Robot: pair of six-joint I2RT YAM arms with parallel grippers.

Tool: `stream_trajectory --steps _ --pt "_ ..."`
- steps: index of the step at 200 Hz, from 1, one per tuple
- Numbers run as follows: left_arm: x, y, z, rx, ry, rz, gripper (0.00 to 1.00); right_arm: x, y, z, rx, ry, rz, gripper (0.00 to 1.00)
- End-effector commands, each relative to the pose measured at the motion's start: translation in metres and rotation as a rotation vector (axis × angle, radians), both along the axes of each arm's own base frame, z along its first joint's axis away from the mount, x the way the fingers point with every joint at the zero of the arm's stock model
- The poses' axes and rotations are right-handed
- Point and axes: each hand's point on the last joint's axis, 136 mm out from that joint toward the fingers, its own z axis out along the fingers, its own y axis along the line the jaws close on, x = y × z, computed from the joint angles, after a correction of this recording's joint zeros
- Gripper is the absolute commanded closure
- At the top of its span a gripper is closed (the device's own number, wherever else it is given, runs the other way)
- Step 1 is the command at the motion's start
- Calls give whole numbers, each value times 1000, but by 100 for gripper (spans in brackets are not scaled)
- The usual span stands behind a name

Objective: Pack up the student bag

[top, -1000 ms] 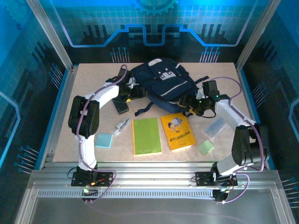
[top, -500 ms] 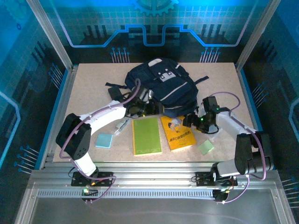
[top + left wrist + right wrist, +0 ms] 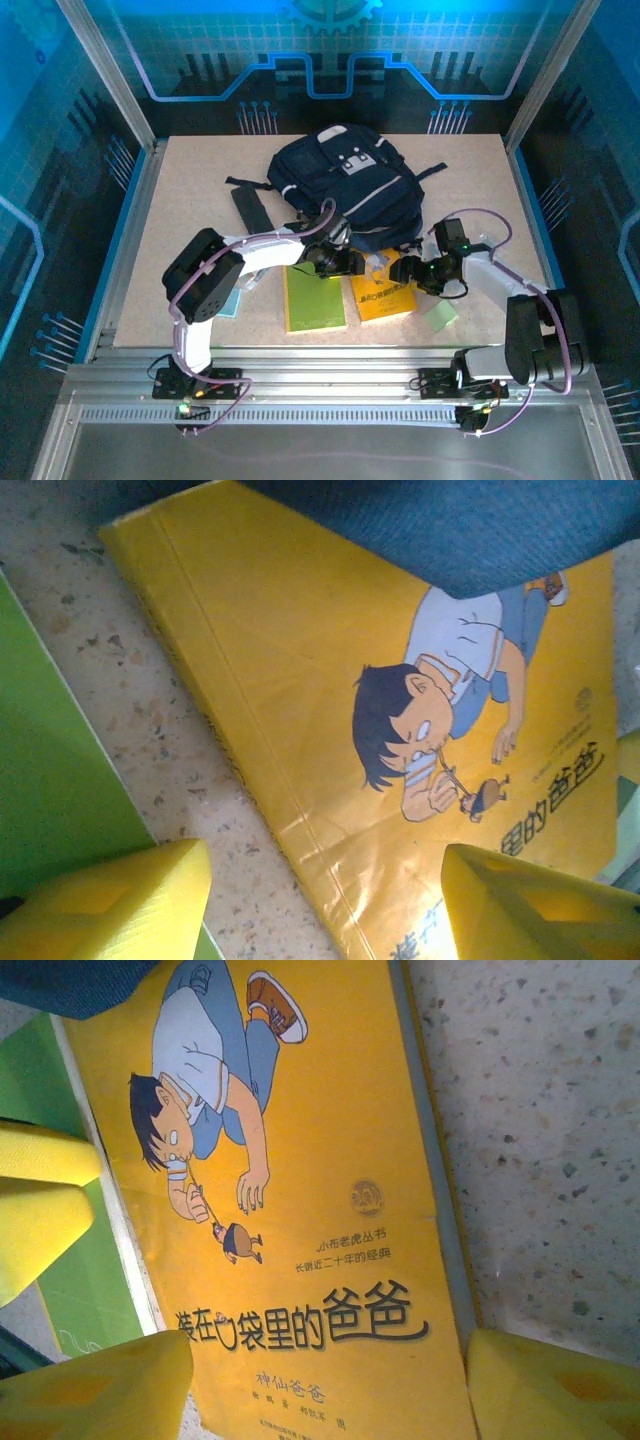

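- Nearest, aluminium rails (image 3: 330, 400) run across the front, and both arm bases are bolted to them.
- Beyond them lies a speckled beige table (image 3: 180, 190), blue-edged at the sides and framed by metal posts.
- Close to its front edge, a light green pad (image 3: 439, 315) lies on the right. A pale teal pad (image 3: 226, 302) peeps out from under the left arm.
- A green notebook (image 3: 314, 297) and a yellow book (image 3: 385, 292) with a cartoon boy on its cover lie flat side by side, with a strip of bare table between them.
- The left gripper (image 3: 325, 910) hangs low with its jaws apart. One yellow finger (image 3: 120, 900) is by the green notebook's edge and the other is over the yellow cover. It holds nothing.
- The right gripper (image 3: 320, 1390) is likewise spread over the yellow book, one finger by each long edge, and it clasps nothing.
- Just past both pairs of jaws lies the student bag (image 3: 345, 185), mid-table toward the back. Its dark fabric overlaps the yellow book's far end, near the fingers but not between them.
- Left of the bag, a black case (image 3: 250, 208) lies by a loose strap.
- Farthest off, blue-lit panels (image 3: 320, 50) with a circuit pattern wall the cell.
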Motion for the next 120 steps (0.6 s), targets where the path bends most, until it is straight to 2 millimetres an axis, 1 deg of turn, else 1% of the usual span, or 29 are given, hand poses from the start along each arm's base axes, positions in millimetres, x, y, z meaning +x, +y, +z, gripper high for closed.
stream_trajectory --steps 1,8,17,31,42,62,83,101,120 --pt "2 -10 2 -2 -7 -37 35 -5 14 7 73 -22 41 31" --pt "1 -9 -1 8 -2 -39 35 -5 18 11 94 -31 45 34" --pt "-1 -8 -7 17 12 -42 35 -4 16 12 75 -41 40 35" --pt "-4 -7 -14 34 25 -45 36 -4 5 6 -44 -45 39 33" --pt "-7 -5 -18 45 32 -47 37 -3 -1 2 -89 -46 29 31" --pt "-9 -1 -23 63 36 -54 43 -1 -2 -4 -105 -37 25 31" --pt "-9 2 -23 84 27 -64 44 0 -2 -11 -149 -27 34 31" --pt "-9 4 -24 94 27 -67 44 0 8 -11 -119 -21 65 32" --pt "-11 5 -28 103 36 -68 45 1 24 -3 -39 -24 96 33"
